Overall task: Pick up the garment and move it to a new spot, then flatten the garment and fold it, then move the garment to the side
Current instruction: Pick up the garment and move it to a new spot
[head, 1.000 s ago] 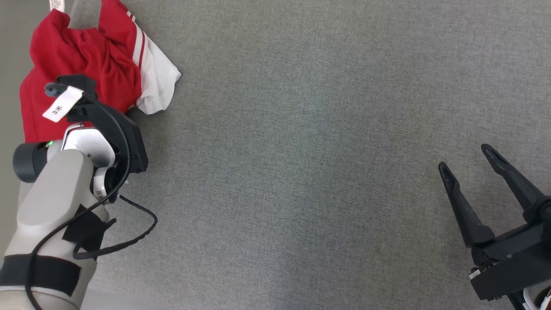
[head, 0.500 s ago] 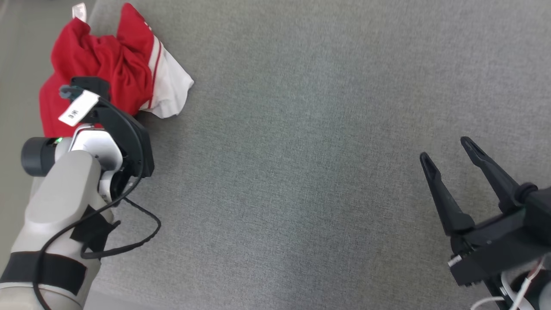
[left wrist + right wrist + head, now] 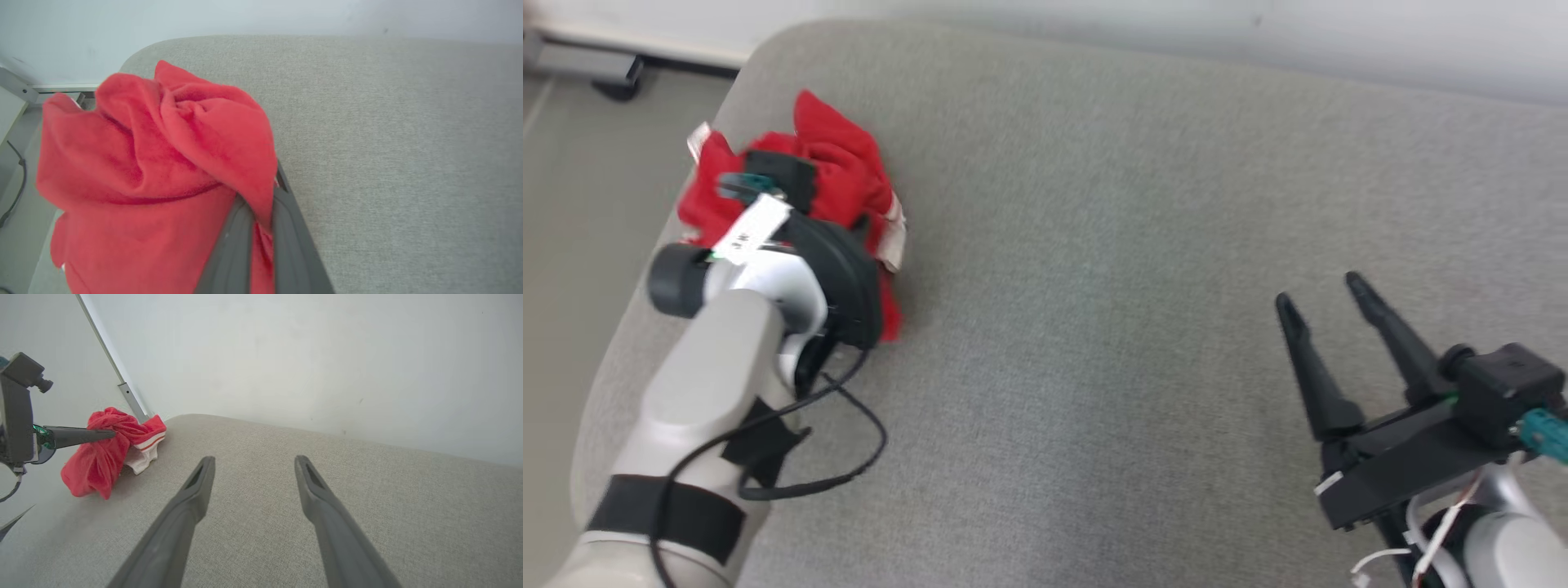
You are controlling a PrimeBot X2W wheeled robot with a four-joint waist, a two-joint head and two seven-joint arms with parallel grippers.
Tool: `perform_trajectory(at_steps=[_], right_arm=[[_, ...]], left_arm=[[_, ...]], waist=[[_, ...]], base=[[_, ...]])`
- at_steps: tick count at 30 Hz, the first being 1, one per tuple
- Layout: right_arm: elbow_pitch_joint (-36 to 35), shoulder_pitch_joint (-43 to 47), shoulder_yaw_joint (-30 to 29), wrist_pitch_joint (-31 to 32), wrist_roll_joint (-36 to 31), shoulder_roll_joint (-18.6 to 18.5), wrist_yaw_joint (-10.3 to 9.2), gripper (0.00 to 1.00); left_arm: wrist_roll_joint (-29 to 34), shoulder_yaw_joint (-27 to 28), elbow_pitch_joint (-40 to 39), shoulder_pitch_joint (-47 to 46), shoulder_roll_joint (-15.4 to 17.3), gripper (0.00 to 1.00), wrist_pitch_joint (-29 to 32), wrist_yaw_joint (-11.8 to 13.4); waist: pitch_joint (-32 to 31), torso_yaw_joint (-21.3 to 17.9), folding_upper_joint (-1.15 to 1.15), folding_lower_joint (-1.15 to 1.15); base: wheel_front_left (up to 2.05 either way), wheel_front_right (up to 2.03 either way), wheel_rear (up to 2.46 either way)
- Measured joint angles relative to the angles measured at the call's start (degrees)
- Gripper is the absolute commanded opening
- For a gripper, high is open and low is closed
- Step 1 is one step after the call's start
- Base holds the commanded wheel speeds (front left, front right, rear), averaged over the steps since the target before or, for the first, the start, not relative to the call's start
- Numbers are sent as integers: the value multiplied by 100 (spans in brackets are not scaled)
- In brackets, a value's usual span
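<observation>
The garment (image 3: 843, 167) is a red top with white striped trim, bunched up near the far left corner of the grey padded surface (image 3: 1111, 343). My left gripper (image 3: 263, 204) is shut on a fold of the garment (image 3: 155, 163), with red cloth draped over its fingertips. In the right wrist view the garment (image 3: 100, 461) hangs from those fingers (image 3: 77, 435), its white hem resting on the surface. My right gripper (image 3: 1321, 292) stands open over the right side, holding nothing; its fingers (image 3: 192, 498) spread wide apart.
The surface's rounded far left corner (image 3: 760, 57) lies just behind the garment, with bare floor (image 3: 572, 196) beyond its left edge. A pale wall (image 3: 286, 355) runs along the back. A loose black cable (image 3: 849, 465) loops off my left forearm.
The head camera has tilted up, showing the back wall. My left gripper has raised the garment, which has gathered from a spread heap into a tight hanging bunch. The right gripper stays open.
</observation>
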Motion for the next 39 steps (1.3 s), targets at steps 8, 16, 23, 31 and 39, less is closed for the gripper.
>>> perform_trajectory(at_steps=[8,16,23,31,39], right_arm=[[408,19,234,-286,83,293,-4,100],[459,339,296,-476,85,398,-26,100],[392,516,364,-558,83,431,-67,100],[399,514,530,-597,85,479,-25,100],[475,366,655,-636,93,536,88,100]], left_arm=[[-30,-323,-167,239,-424,0,-62,-163],[-327,-659,-604,650,-616,0,-154,-210],[-601,-1048,-1095,861,-614,0,-153,-211],[-1193,-1901,-2210,842,-602,0,-149,-211],[-1443,-2221,-2158,659,-588,0,-14,45]], waist=[[-537,-461,0,0],[-981,-1110,0,-1],[-1243,-1741,-1,-1],[-1364,-2477,0,-1],[-1308,-3168,0,0]], base=[[0,0,0],[0,0,0],[0,0,0],[0,0,0],[0,0,0]])
